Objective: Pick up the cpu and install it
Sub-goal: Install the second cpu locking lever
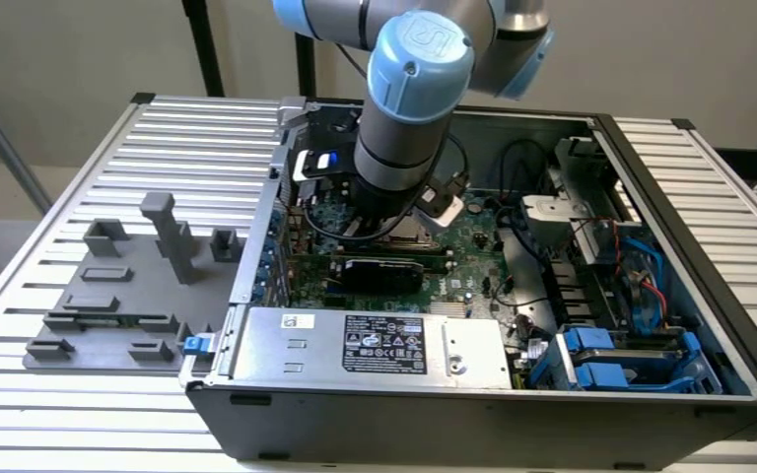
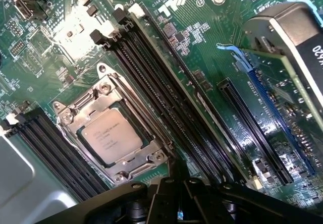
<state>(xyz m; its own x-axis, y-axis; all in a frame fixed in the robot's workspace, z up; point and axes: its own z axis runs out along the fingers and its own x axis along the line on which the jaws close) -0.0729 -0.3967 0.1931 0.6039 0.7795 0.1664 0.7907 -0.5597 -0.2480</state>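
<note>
The cpu [image 2: 110, 135], a small square chip with a silvery top, lies flat inside the metal socket frame [image 2: 96, 100] on the green motherboard [image 2: 202, 47]. In the wrist view my gripper [image 2: 176, 181] shows as black fingers pressed together, shut on nothing, hovering just off the socket's corner. In the exterior view the arm [image 1: 405, 118] reaches straight down into the open computer case [image 1: 484, 404], with its wrist over the middle of the board.
Black memory slots [image 2: 166, 103] run on both sides of the socket. An expansion card [image 2: 298, 37] stands nearby. A silver power-supply box [image 1: 378, 343] fills the case front, blue drive bays [image 1: 622, 365] its right. A grey fixture tray [image 1: 115, 296] lies outside on the slatted table.
</note>
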